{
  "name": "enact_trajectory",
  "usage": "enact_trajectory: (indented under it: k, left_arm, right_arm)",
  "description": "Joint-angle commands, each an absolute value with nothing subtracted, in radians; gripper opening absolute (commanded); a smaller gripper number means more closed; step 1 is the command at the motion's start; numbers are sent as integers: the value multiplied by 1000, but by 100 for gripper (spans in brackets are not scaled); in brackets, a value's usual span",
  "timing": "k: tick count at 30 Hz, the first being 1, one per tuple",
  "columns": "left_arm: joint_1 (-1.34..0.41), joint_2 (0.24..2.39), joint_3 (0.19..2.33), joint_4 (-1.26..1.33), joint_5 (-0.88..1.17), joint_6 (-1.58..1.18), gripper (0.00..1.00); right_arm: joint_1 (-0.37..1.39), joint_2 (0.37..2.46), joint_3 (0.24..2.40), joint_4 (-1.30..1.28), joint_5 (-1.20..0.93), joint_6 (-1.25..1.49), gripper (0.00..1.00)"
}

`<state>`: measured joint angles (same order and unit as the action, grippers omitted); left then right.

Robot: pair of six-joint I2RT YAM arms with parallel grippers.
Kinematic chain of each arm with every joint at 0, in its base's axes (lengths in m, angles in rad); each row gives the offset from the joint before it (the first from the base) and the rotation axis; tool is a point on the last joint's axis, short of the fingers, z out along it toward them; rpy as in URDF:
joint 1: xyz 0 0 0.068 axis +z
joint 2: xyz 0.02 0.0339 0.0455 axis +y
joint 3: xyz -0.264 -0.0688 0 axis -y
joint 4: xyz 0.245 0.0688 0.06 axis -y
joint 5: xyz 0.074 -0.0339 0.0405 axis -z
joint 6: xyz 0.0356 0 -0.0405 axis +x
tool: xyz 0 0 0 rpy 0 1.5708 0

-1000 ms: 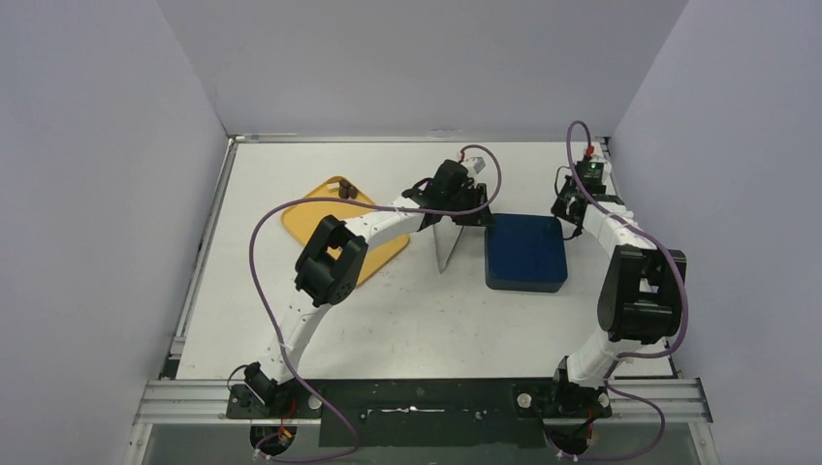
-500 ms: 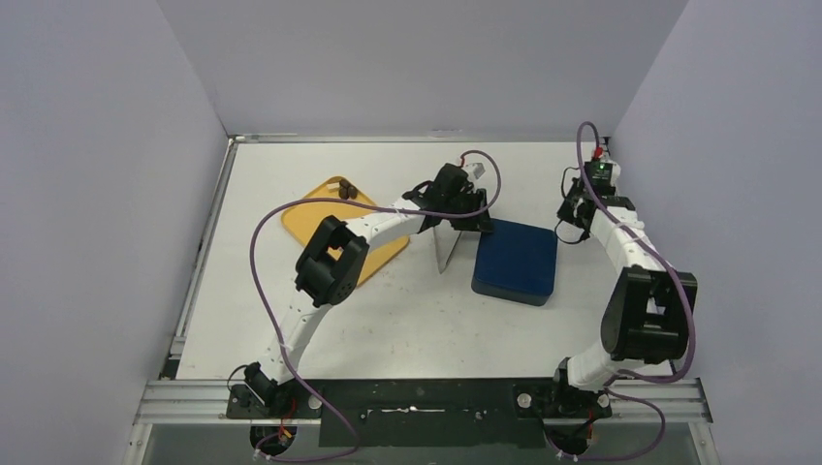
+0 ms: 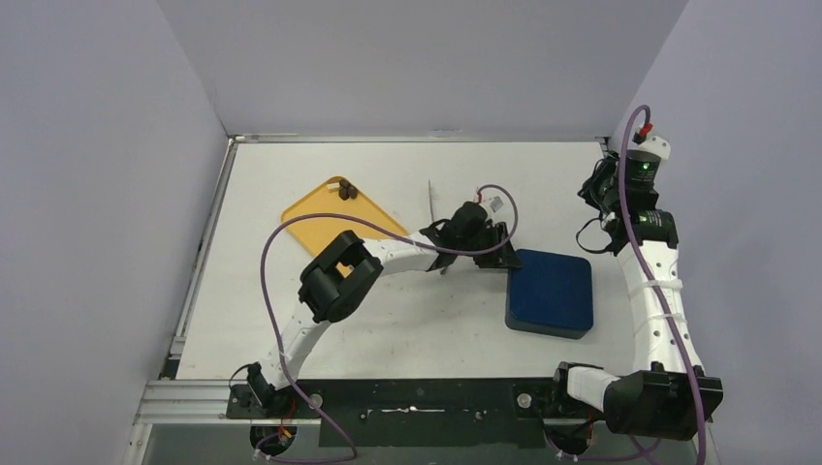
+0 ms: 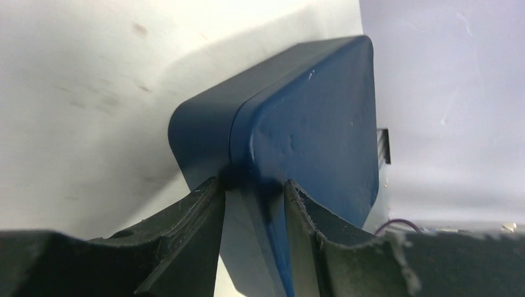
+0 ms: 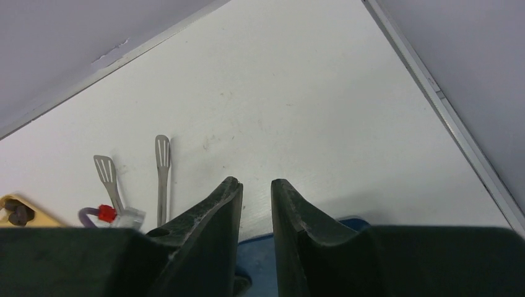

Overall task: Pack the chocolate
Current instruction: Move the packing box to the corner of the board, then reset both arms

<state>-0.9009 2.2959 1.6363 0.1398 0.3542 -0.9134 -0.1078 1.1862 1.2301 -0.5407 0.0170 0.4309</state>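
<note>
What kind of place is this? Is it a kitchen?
Probably a robot test booth, not a kitchen. Two white robot arms are bolted to a metal rail beside a plain white table, blank grey walls box it in, and one arm grips a dark blue lidded box.

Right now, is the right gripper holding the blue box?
No, nothing is held between the fingers of the right gripper, while the left gripper grips the blue box.

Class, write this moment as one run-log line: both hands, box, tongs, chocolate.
left hand: gripping box corner | right hand: slightly open, empty | tongs: lying free | chocolate: on tray
</note>
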Motion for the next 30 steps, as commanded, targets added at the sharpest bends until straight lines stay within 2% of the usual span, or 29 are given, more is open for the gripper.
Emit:
enact_trajectory:
  k: [1, 6, 8, 15, 19, 20, 21, 22, 23, 24, 25, 26, 30]
  left_arm:
    - [-1007, 2313, 1674, 235, 357, -1005, 37]
    - [-1017, 2343, 1730, 266, 375, -1036, 38]
    - [-997, 2335, 1753, 239, 388, -1018, 38]
    - [-857, 2112, 1650, 89, 353, -872, 44]
    - [-764, 1946, 1588, -67, 319, -759, 48]
    - [-738, 1908, 1578, -116, 309, -724, 49]
    - [-721, 1866, 1569, -158, 303, -672, 50]
    - [-707, 1828, 1560, -215, 298, -629, 53]
    - [-695, 1792, 1554, -270, 289, -589, 62]
    - [-687, 1755, 1549, -321, 277, -548, 75]
    - [-683, 1719, 1537, -363, 265, -515, 94]
    - [-683, 1679, 1518, -392, 240, -486, 97]
    - [-683, 1512, 1376, -402, 202, -447, 97]
  right_arm:
    - [-103, 1133, 1220, -591, 8, 444, 26]
    - [-104, 1088, 1207, -610, -35, 445, 28]
    - [-103, 1073, 1195, -615, -63, 449, 32]
    - [-101, 952, 1075, -647, -138, 448, 63]
    - [-96, 861, 1025, -689, -193, 444, 94]
    - [-94, 835, 1016, -698, -208, 443, 99]
    - [-93, 808, 1005, -703, -229, 440, 100]
    - [-92, 781, 992, -710, -250, 435, 100]
    - [-92, 751, 981, -723, -266, 433, 100]
    - [-92, 736, 974, -738, -280, 431, 100]
    - [-92, 723, 967, -752, -302, 430, 100]
    - [-92, 710, 957, -759, -325, 431, 100]
    - [-92, 634, 901, -753, -418, 457, 100]
